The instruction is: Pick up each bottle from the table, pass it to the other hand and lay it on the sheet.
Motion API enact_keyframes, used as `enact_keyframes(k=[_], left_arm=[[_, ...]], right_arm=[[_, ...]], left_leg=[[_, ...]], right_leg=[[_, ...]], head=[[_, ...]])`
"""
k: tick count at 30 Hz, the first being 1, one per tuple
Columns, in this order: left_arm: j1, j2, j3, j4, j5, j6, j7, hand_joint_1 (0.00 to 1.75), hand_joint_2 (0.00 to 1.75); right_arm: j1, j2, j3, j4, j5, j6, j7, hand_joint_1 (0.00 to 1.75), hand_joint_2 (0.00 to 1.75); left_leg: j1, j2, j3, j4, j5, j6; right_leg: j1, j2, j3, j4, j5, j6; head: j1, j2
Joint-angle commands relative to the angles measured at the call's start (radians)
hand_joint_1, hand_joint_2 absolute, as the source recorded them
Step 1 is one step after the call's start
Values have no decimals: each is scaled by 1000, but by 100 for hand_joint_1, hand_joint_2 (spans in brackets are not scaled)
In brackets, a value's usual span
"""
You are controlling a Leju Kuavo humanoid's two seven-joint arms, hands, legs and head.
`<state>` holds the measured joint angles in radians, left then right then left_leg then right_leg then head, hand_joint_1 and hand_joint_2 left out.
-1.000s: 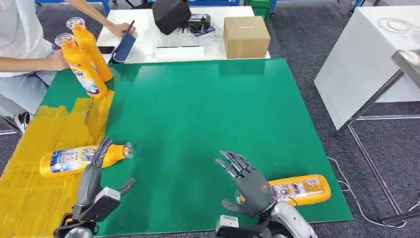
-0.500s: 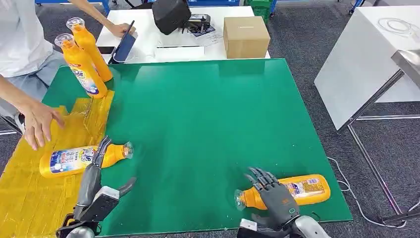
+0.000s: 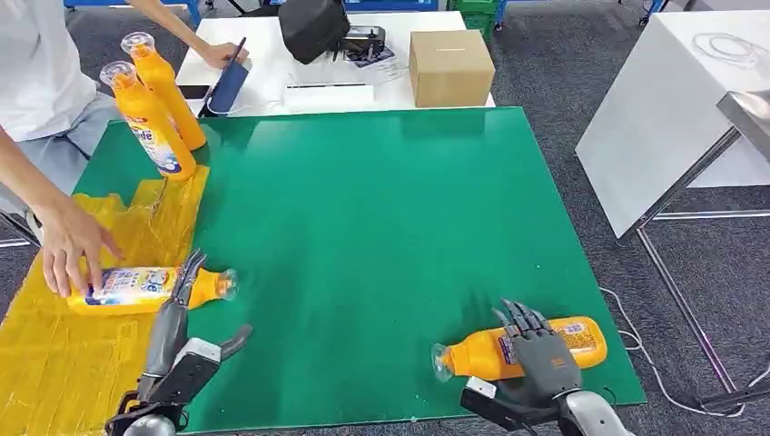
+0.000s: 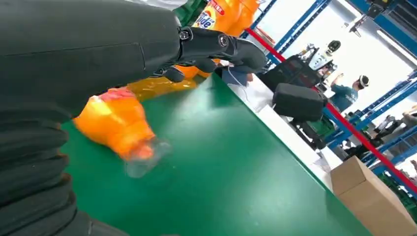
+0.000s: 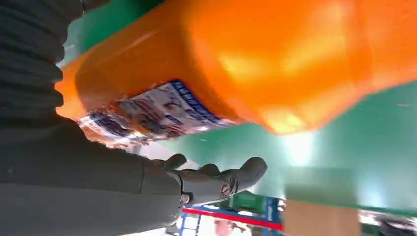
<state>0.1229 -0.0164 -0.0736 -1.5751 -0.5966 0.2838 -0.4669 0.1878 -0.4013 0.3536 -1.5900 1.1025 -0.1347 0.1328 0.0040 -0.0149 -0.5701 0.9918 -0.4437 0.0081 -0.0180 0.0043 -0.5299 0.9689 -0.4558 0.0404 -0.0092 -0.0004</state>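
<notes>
Looks like the pickup step. Right hand [image 3: 543,356] at lower right of the head frame, fingers spread wide over the lying bottle [image 3: 490,352], not closed on it yet. Left hand [image 3: 177,313] at lower left, open, holding nothing. Next up, probably: curl round the bottle, lift, pass leftward toward the yellow sheet [image 3: 54,363].

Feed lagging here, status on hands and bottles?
Left hand open, idle. Right hand open over lying orange plastic bottle, no grip yet. Person's hand on orange bottle on yellow sheet.
</notes>
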Motion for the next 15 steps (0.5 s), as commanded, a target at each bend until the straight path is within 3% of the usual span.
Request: enact_keyframes(k=[1, 15], left_arm=[[-22, 2, -22, 27, 4, -9, 14, 0, 175], [-25, 1, -24, 35, 0, -15, 23, 0, 175]], right_arm=[[-26, 39, -90, 161, 32, 48, 2, 0, 175], [-11, 15, -105, 159, 60, 80, 34, 0, 175]], left_leg=[[1, 1, 3, -1, 0, 0], [1, -1, 6, -1, 0, 0]], right_leg=[[2, -1, 4, -3, 0, -2], [0, -2, 5, -2, 0, -1]], head=[[0, 0], [0, 0]])
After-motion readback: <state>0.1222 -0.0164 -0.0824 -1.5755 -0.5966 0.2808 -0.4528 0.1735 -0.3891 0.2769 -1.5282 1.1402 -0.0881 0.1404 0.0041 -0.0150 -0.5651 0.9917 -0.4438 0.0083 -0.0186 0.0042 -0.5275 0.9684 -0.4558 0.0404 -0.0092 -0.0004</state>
